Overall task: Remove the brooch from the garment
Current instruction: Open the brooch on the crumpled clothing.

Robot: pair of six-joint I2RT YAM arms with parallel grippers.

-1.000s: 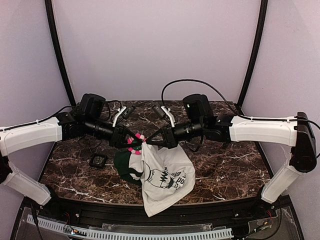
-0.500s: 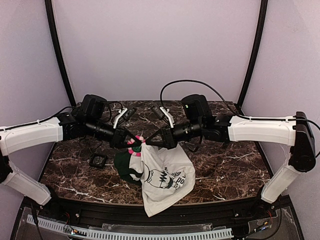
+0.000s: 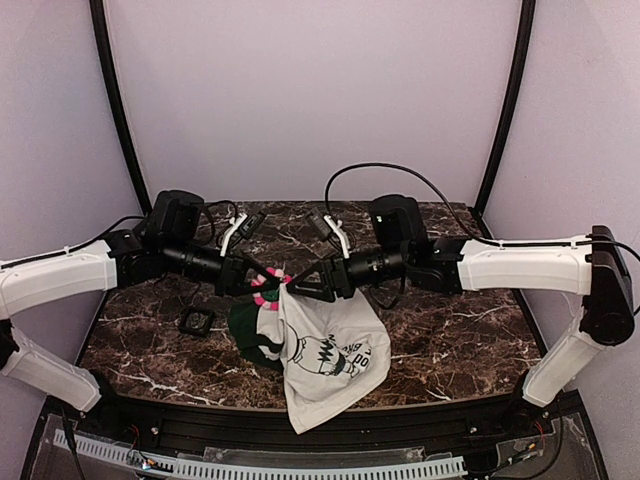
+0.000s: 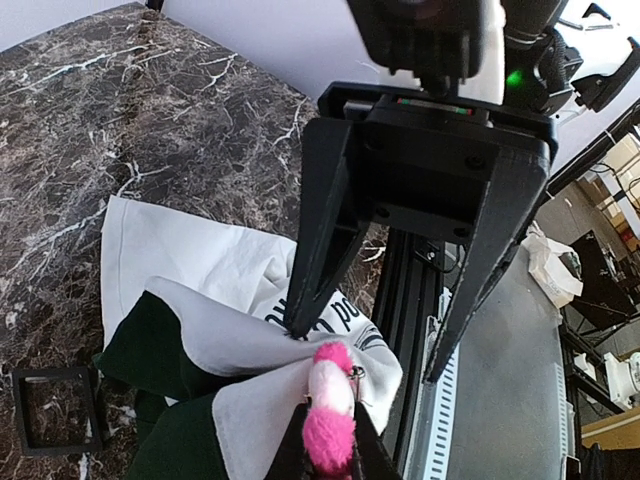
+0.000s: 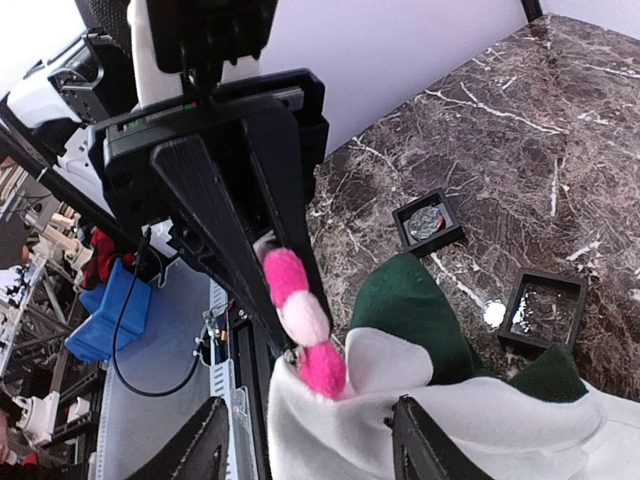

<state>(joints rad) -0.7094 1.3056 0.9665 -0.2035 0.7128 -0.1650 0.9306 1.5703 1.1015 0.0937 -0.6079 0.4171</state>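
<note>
The brooch [image 4: 330,415], a fuzzy pink and white flower, is clamped between the fingers of my left gripper [image 4: 330,462], which is shut on it above the table. The garment [image 3: 325,350], a white T-shirt with black print and dark green sleeves, hangs from the brooch [image 3: 268,288] with its lower part on the table. My right gripper [image 5: 310,455] faces the left one with its jaws open either side of the bunched cloth [image 5: 450,430] just below the brooch [image 5: 298,320]. One right fingertip [image 4: 297,325] touches the fabric. In the top view the left gripper [image 3: 260,282] and the right gripper [image 3: 297,286] meet tip to tip.
A small black square frame [image 3: 195,321] lies on the marble table [image 3: 450,330] left of the shirt. The right wrist view shows two such frames, one [image 5: 430,222] with something inside and another [image 5: 545,305] beyond the green sleeve [image 5: 410,310].
My right gripper has opened and let go of the cloth. The left gripper has closed on the brooch and drawn slightly left. The shirt still hangs from the brooch.
</note>
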